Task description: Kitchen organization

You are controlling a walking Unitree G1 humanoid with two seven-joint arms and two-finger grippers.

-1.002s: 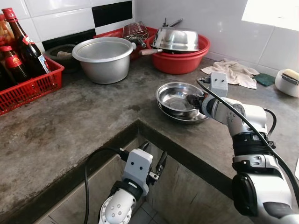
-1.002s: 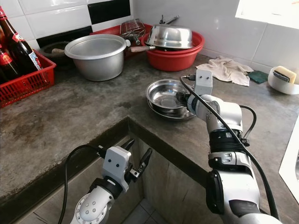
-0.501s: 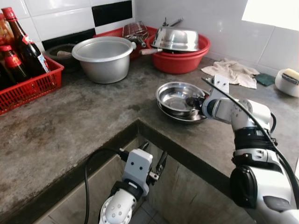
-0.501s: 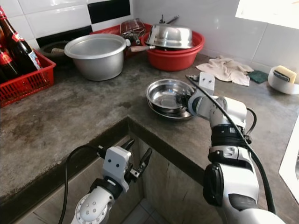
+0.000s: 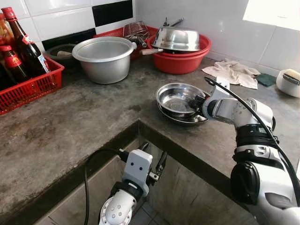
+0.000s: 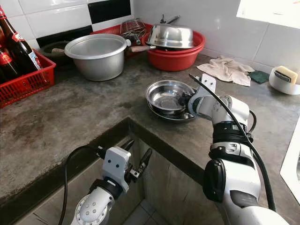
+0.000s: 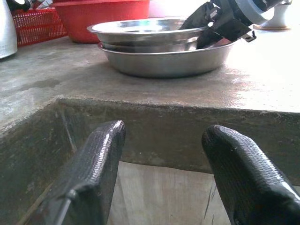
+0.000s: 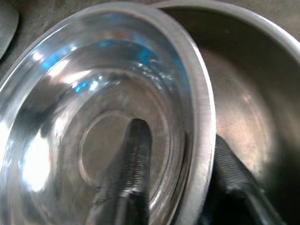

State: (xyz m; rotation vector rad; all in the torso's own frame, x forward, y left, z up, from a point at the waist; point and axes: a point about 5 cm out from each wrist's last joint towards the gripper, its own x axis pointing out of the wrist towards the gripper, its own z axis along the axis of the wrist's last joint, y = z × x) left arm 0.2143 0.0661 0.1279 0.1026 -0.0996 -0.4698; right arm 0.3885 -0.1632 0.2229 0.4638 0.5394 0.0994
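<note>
Two steel bowls sit nested on the concrete counter: the upper bowl (image 5: 174,96) inside the lower bowl (image 5: 186,120). My right gripper (image 5: 197,101) is at their near right side, open astride the upper bowl's rim. In the right wrist view one finger (image 8: 132,154) lies inside the upper bowl (image 8: 70,93), and the other is wedged between it and the lower bowl (image 8: 243,89). My left gripper (image 5: 153,164) hangs open below the counter's inner corner, holding nothing. It faces the bowls (image 7: 159,51) from under the edge.
A large aluminium pot (image 5: 104,58) stands at the back. Beside it is a red basin (image 5: 180,62) with an upturned steel bowl (image 5: 177,38). A red crate (image 5: 28,86) of bottles is at the far left. A cloth (image 5: 232,72) and a white sponge holder (image 5: 288,82) lie on the right.
My right wrist has dropped lower and rolled, settling its fingers over the upper bowl's rim. The upper bowl has shifted very slightly left. The left arm has not moved.
</note>
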